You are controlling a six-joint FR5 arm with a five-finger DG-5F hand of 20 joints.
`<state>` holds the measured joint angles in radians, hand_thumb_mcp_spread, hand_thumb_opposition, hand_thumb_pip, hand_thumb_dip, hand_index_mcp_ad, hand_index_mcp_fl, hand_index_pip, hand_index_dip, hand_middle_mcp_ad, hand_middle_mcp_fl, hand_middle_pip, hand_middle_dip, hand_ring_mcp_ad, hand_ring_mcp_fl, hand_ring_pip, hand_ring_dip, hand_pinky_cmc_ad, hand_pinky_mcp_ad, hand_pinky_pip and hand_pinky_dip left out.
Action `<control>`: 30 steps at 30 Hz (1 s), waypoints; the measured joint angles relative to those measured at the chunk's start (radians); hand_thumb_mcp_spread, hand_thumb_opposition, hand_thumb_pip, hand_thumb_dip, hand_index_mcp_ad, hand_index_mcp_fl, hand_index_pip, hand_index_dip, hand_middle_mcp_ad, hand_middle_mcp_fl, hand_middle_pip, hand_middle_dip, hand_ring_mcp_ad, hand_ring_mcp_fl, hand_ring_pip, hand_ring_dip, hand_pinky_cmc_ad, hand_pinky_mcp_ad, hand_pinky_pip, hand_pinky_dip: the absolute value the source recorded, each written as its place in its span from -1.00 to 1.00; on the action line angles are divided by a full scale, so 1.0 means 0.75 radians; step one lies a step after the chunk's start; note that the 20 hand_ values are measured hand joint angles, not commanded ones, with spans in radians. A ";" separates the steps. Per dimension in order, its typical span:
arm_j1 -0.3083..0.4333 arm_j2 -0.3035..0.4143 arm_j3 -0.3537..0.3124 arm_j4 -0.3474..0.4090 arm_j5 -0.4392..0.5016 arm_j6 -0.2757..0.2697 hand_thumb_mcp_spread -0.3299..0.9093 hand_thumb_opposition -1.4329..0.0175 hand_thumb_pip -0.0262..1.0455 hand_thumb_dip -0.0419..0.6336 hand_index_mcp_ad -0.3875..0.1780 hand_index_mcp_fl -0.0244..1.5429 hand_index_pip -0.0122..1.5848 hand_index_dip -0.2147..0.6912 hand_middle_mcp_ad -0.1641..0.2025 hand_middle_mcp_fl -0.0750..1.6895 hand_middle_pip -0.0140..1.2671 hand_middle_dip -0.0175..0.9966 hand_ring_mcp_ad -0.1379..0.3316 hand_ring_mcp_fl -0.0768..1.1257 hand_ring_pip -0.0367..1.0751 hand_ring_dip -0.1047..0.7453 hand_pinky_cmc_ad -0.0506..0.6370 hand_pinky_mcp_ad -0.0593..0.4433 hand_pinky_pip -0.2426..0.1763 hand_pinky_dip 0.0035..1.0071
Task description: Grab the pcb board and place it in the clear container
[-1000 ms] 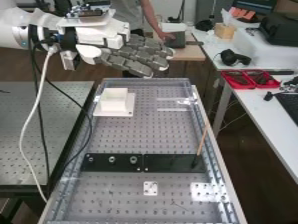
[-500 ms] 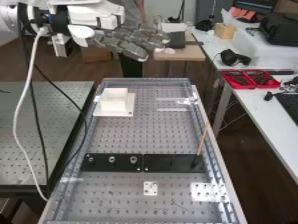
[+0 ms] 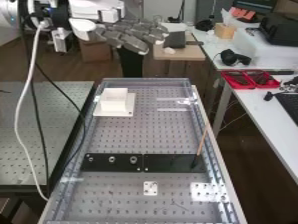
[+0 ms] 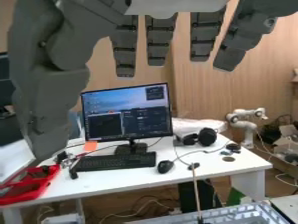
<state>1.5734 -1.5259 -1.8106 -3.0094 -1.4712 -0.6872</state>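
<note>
In the high view, the hand [image 3: 128,36] is hanging above and beyond the bench's [image 3: 133,137] far edge, presumably parked to leave room above the work. The clear container [image 3: 174,109] is apparently lying by the far right corner (its walls are hard to make out). I cannot tell surely where the pcb is; perhaps the small plate [image 3: 151,188], nearer than the black strip [image 3: 174,163], is being it. A white block [image 3: 115,101] is sitting on its flat base by the far left corner, probably for stability. The stick [image 3: 202,141] is rising beside the right edge, likely getting in the way of a low sideways sweep.

In the wrist view, the fingers [image 4: 159,42] are reaching out nearly straight, with the thumb [image 4: 50,95] well apart; the hand is gripping nothing. Beyond, a monitor [image 4: 126,112], keyboard [image 4: 116,161] and red tray [image 4: 33,185] are occupying a desk [image 4: 179,170].
</note>
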 joint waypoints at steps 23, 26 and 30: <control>-0.014 -0.008 0.005 -0.014 -0.016 0.010 0.24 -0.05 -0.43 -0.36 -0.01 -0.69 -0.89 0.28 0.01 -0.91 -0.76 -0.66 0.43 -0.87 -0.76 -0.70 0.10 0.09 -0.20 -0.37; -0.015 -0.009 0.006 -0.017 -0.018 0.008 0.24 -0.05 -0.43 -0.36 -0.01 -0.69 -0.89 0.28 0.01 -0.91 -0.76 -0.66 0.43 -0.87 -0.76 -0.70 0.10 0.09 -0.20 -0.37; -0.018 -0.009 0.006 -0.013 -0.019 0.011 0.24 -0.05 -0.45 -0.36 -0.01 -0.69 -0.89 0.28 0.01 -0.91 -0.76 -0.66 0.43 -0.87 -0.76 -0.70 0.10 0.09 -0.20 -0.37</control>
<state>1.5595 -1.5324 -1.8060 -3.0192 -1.4857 -0.6789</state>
